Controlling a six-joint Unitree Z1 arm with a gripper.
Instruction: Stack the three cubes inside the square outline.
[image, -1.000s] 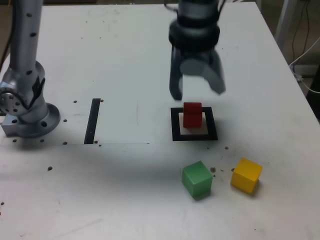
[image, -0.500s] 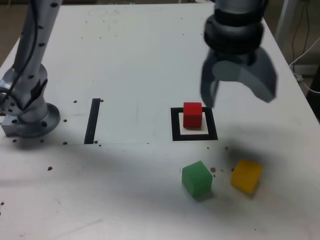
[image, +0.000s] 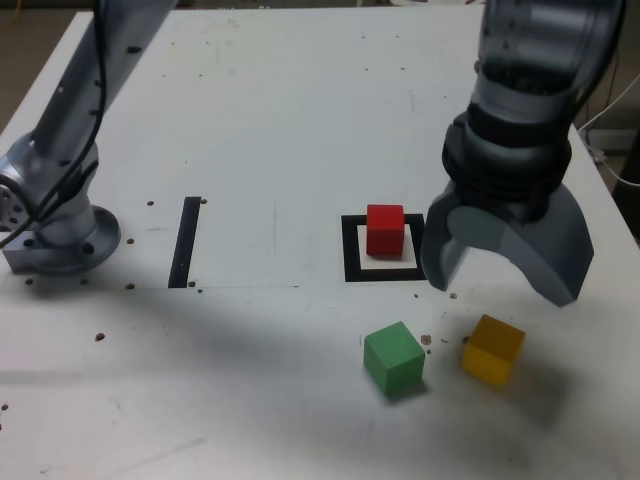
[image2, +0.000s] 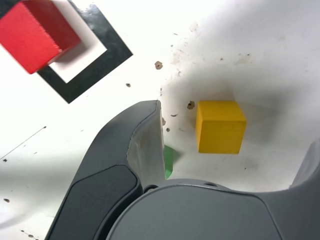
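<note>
The red cube (image: 385, 229) (image2: 35, 32) rests inside the square outline (image: 352, 250) (image2: 95, 56), toward its back edge. In front of the outline the green cube (image: 393, 358) lies on the table; in the wrist view it is only a sliver (image2: 168, 161) behind a finger. To its right in the exterior view sits the yellow cube (image: 492, 348) (image2: 220, 126). My gripper (image: 500, 285) (image2: 235, 125) hangs open and empty just above the yellow cube, jaws wide and pointing down, one finger (image2: 142, 132) between the yellow and green cubes.
A straight black strip (image: 186, 240) lies at the exterior view's left of the outline. The arm's base (image: 60, 225) stands at the far left. The table's right edge (image: 605, 190) runs close behind the gripper, with cables beyond it.
The gripper left the red cube in the outline, opened wider, and swung to the exterior view's right and forward, coming down over the yellow cube. The cubes have not moved.
</note>
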